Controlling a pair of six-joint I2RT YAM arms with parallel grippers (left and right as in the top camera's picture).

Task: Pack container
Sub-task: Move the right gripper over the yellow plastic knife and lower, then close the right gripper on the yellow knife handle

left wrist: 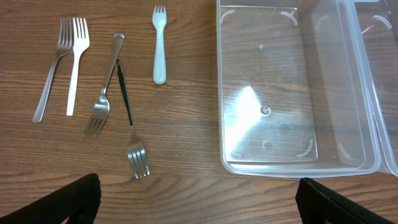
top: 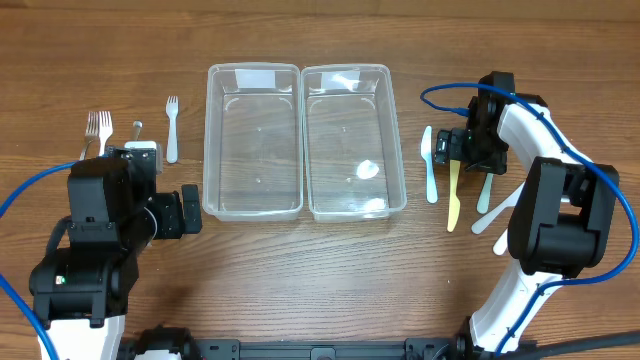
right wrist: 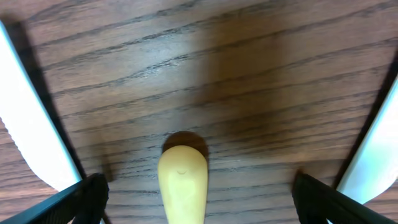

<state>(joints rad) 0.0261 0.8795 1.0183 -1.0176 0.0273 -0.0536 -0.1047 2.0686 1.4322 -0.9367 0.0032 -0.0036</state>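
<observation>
Two clear plastic containers stand side by side, the left one (top: 253,205) and the right one (top: 352,208); both look empty. Several forks (top: 98,130) lie left of them, spread out in the left wrist view (left wrist: 106,87), with a small white fork (left wrist: 160,46). A yellow utensil (top: 453,195) lies right of the containers among pale knives (top: 430,165). My right gripper (top: 460,150) is open, low over the yellow utensil's end (right wrist: 182,180), a finger on each side (right wrist: 199,202). My left gripper (top: 185,212) is open and empty (left wrist: 199,205), near the left container's front corner (left wrist: 298,163).
White utensils lie close on both sides of the right gripper, one to the left (right wrist: 31,137) and one to the right (right wrist: 373,149). More pale utensils (top: 492,210) lie by the right arm's base. Bare wood shows in front of the containers.
</observation>
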